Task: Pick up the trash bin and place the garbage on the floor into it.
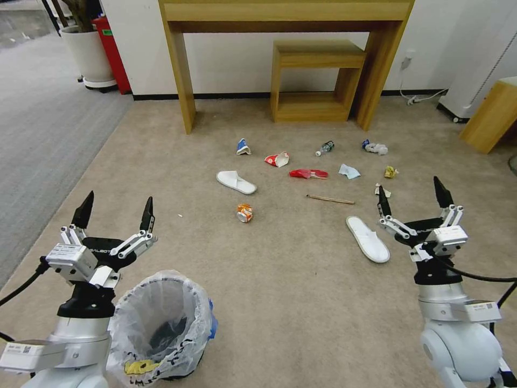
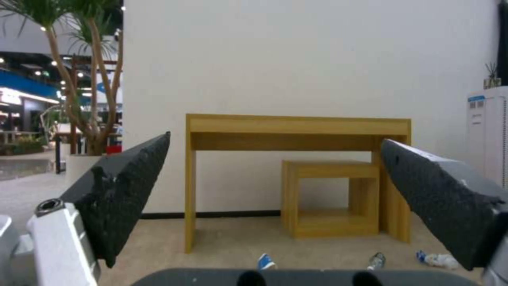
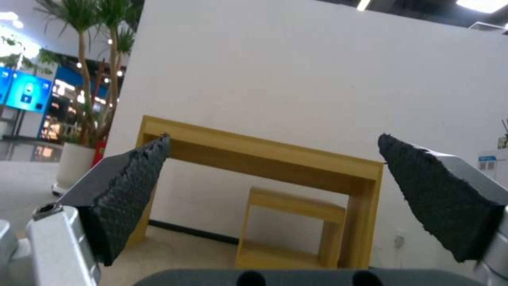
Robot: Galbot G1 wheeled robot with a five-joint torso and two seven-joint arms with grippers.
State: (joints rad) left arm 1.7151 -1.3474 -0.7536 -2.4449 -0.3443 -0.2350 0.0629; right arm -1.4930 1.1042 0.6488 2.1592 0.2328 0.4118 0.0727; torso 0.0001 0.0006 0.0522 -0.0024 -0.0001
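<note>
Left pincer (image 1: 114,211): black fingers spread wide apart, empty, raised just beyond the small round black trash bin lined with a crinkly whitish plastic bag (image 1: 161,328), which stands on the beige short-pile carpet floor (image 1: 291,285) at the robot's near left. Right pincer (image 1: 413,198): likewise spread apart, empty, raised beside a white slipper (image 1: 368,238). Farther out, scattered garbage: second white slipper (image 1: 236,182), crushed red-white paper bowl (image 1: 277,159), small plastic bottle (image 1: 325,148), wooden stick (image 1: 330,199). Beyond, a light wooden surface (image 1: 285,13).
</note>
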